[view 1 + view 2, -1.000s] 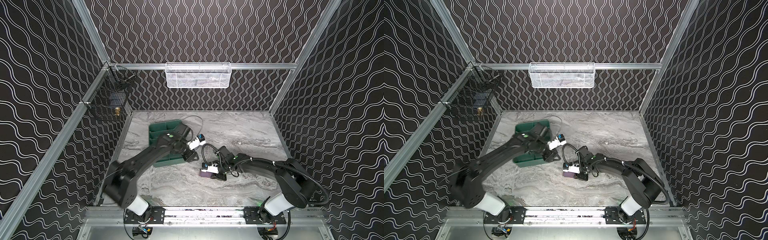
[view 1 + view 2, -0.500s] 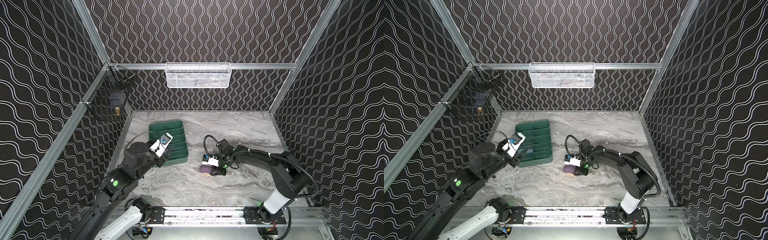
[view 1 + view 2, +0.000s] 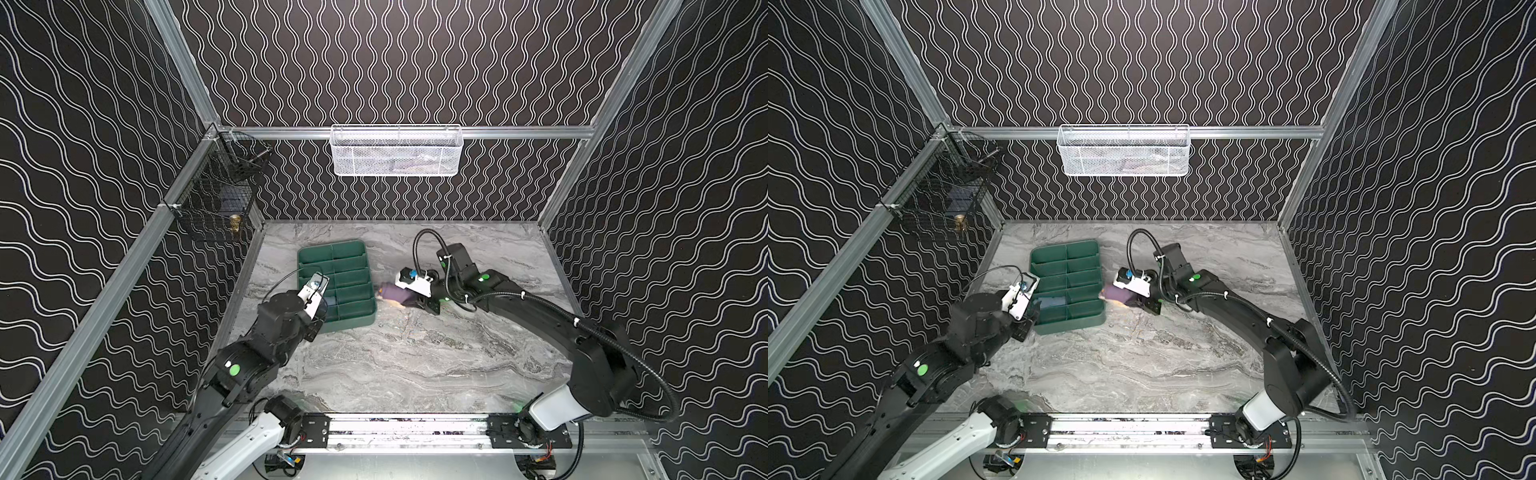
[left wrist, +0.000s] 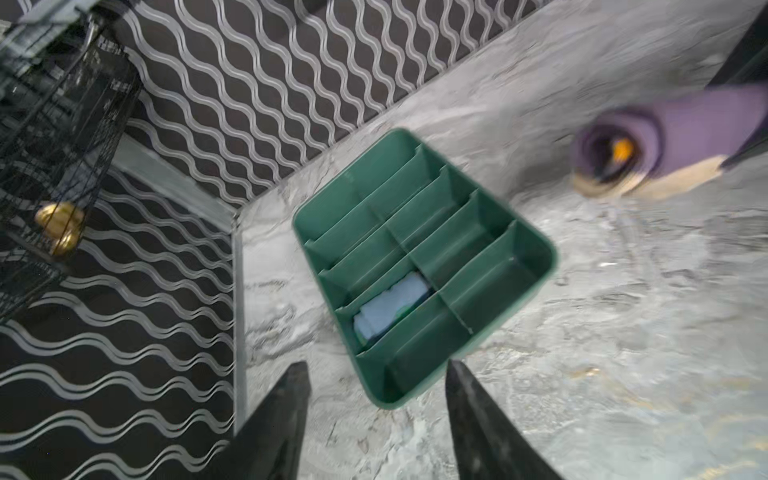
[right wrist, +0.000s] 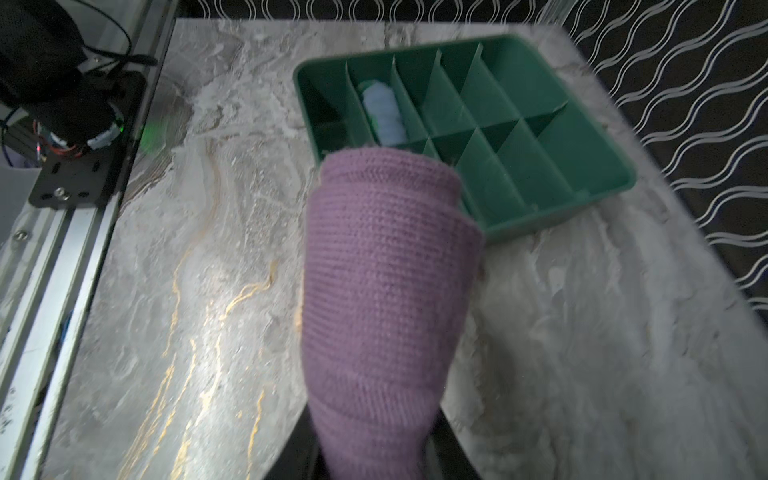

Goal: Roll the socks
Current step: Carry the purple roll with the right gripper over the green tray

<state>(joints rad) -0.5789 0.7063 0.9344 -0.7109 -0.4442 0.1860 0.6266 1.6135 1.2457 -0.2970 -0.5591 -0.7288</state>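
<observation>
Robot sorts laundry: a rolled purple sock [image 3: 392, 293] is gripped between the jaws of the right claw [image 3: 405, 298], well above the marble-patterned table [image 3: 415, 365], just beside the rim of a green divided tray [image 3: 353, 324] at its 3 o'clock side. A rolled light blue sock [image 4: 390, 305] is seen lying in a compartment toward the tray's 7 o'clock corner, in the second row from the near end. The left claw [image 4: 376, 368] is held open and empty near that same corner, apart from both socks.
</observation>
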